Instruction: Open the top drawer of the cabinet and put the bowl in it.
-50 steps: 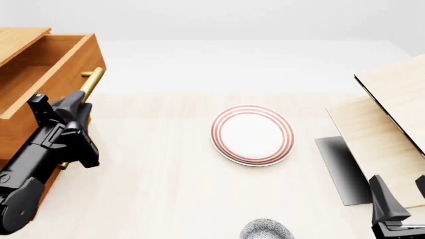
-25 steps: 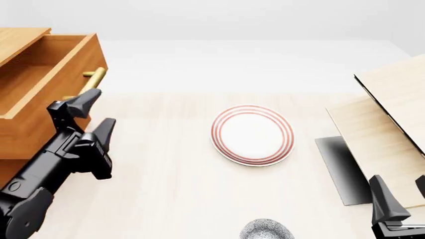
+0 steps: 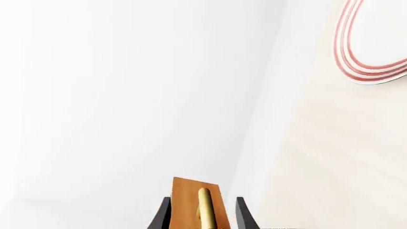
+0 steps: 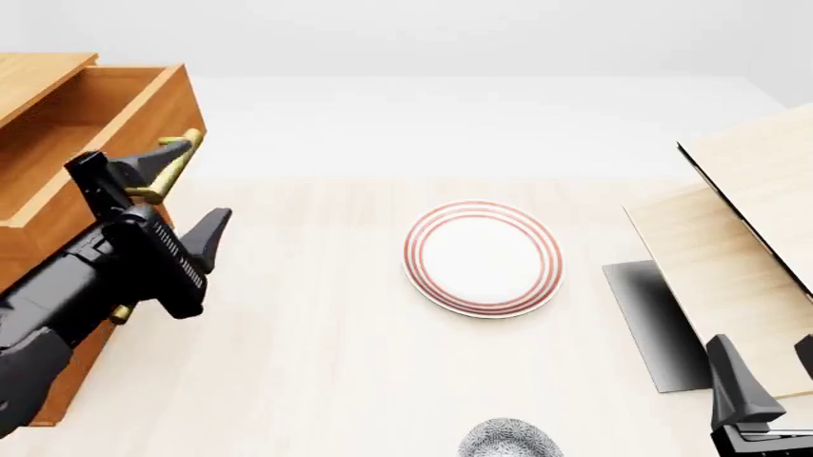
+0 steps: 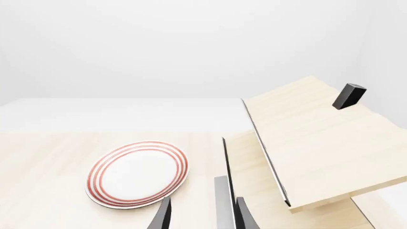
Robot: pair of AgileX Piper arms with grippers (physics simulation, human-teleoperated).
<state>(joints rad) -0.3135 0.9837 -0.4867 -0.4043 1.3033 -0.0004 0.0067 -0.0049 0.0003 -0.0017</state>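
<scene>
We see our left gripper [image 4: 166, 209] spread open beside the orange-brown wooden top drawer [image 4: 76, 143], pulled out; our right gripper [image 4: 763, 386] open; speckled bowl [image 4: 509, 439] near the red-ringed plate [image 4: 483, 257].

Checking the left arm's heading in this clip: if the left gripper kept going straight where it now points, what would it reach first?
Probably the brass bar handle of the orange-brown wooden top drawer: the left wrist view shows it between the open fingers of the left gripper. Depth is unclear.

Left hand [image 4: 178, 203] spread wide — right hand [image 4: 763, 381] low, parted.
</scene>
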